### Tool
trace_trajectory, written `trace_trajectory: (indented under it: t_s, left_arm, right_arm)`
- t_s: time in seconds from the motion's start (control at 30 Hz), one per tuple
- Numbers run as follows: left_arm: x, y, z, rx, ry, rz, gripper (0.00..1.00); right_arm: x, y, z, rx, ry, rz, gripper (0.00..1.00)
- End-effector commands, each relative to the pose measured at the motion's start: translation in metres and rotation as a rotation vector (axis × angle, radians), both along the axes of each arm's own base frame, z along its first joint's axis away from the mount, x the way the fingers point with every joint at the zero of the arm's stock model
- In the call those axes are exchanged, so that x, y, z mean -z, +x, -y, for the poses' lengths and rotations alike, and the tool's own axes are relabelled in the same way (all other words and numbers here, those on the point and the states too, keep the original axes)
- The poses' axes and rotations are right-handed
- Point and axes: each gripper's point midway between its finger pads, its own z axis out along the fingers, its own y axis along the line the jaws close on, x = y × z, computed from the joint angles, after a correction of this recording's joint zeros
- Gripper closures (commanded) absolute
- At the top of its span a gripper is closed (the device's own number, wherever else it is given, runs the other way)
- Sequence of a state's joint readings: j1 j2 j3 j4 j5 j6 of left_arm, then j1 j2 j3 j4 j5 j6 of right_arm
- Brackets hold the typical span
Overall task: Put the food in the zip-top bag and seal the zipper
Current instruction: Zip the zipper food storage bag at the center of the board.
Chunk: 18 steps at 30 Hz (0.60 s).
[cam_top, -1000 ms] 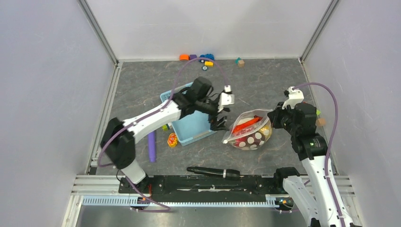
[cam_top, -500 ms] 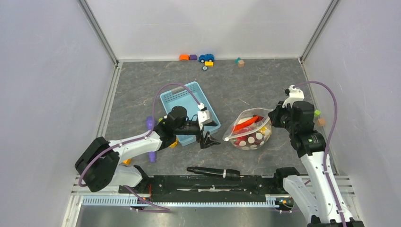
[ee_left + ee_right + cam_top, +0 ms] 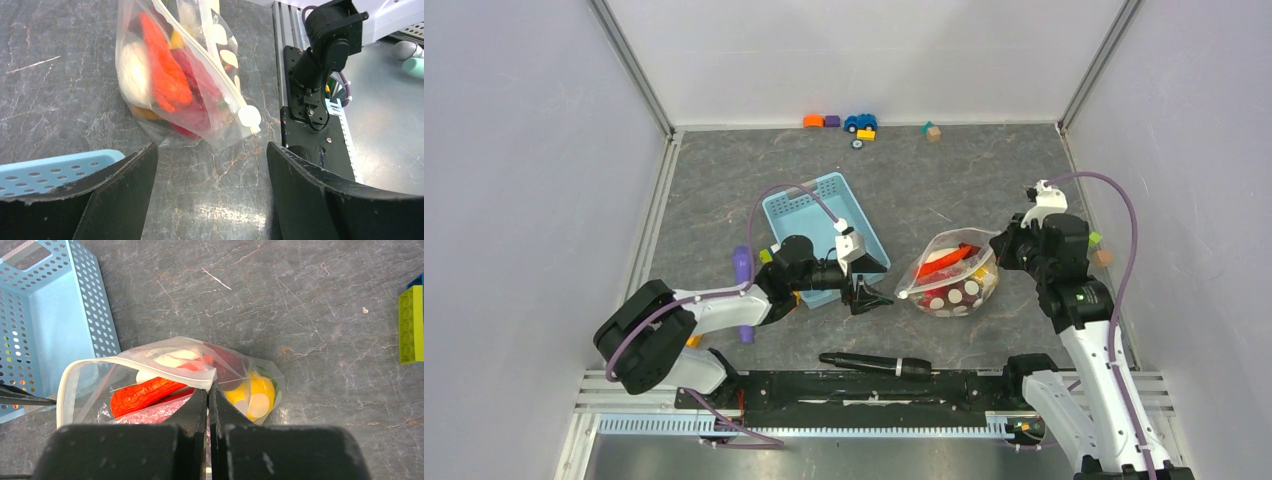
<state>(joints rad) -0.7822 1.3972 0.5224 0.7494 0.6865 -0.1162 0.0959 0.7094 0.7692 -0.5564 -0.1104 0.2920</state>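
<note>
**Bag's loaded, mouth gaping open**

Left gripper (image 3: 865,296) sits just off the near-right corner of the basket (image 3: 809,210), fingers spread wide, holding nothing. Right gripper (image 3: 209,390) has its fingers pressed together on the rim of the zip-top bag (image 3: 944,290), right of the basket. Inside are the orange carrot (image 3: 167,75), white oblong (image 3: 132,65) and yellow round (image 3: 252,390). The bag's long axis runs from its white slider (image 3: 248,116), on the basket side, off toward the right gripper. A purple stick (image 3: 742,265) lies left of the basket.
</note>
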Motion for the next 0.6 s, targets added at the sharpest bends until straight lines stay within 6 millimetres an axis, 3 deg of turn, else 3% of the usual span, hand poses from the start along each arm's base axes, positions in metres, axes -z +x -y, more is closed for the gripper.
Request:
trace_trajectory:
  t_s: [0.0,0.33,0.57]
  left_arm:
    - [-0.01,-0.005,0.0,0.01,-0.071,0.033,0.15]
    - [0.005,0.002,0.021,0.022,-0.033,0.022,0.22]
    - [0.0,-0.001,0.028,0.057,-0.068,0.006,0.25]
  right_arm:
    - [-0.006,0.004,-0.004,-0.014,0.024,0.01,1.0]
    - [-0.008,0.005,-0.009,-0.032,0.042,0.008,1.0]
    - [-0.005,0.006,-0.012,-0.042,0.056,-0.007,1.0]
